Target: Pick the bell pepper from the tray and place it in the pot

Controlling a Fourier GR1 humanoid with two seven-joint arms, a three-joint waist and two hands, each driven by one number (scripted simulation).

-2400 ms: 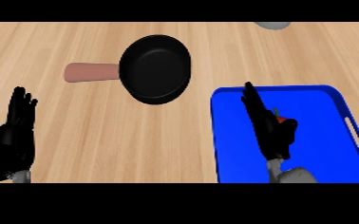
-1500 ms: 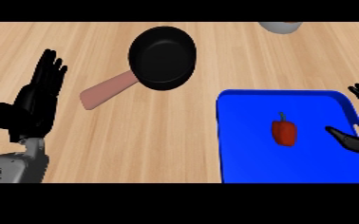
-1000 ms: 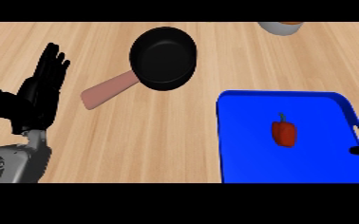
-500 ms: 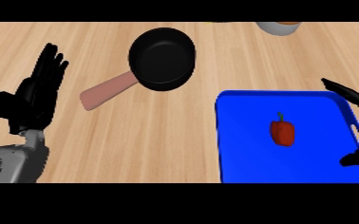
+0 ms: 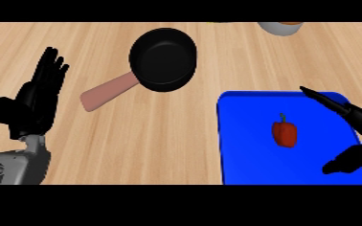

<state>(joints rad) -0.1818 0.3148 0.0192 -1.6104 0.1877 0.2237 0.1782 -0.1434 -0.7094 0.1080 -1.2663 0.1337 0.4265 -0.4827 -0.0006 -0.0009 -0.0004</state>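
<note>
Grasping needs room, so my right hand [image 5: 339,109] is spread wide at the tray [image 5: 247,124] edge, flanking the untouched bell pepper [image 5: 284,133].

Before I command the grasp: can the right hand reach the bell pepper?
Probably yes: the right hand is open just right of the bell pepper, with only bare blue tray between them.

The right hand [image 5: 338,106] lies mostly beyond the view's right edge: only one straight finger and the thumb show, the palm out of sight. The blue tray [image 5: 247,124] runs off at the lower edge, and that finger hides part of its right rim. A grey vessel [image 5: 280,27], perhaps a bowl, is cut by the top edge. The left forearm [image 5: 21,165] is cut off at the lower left corner.
</note>
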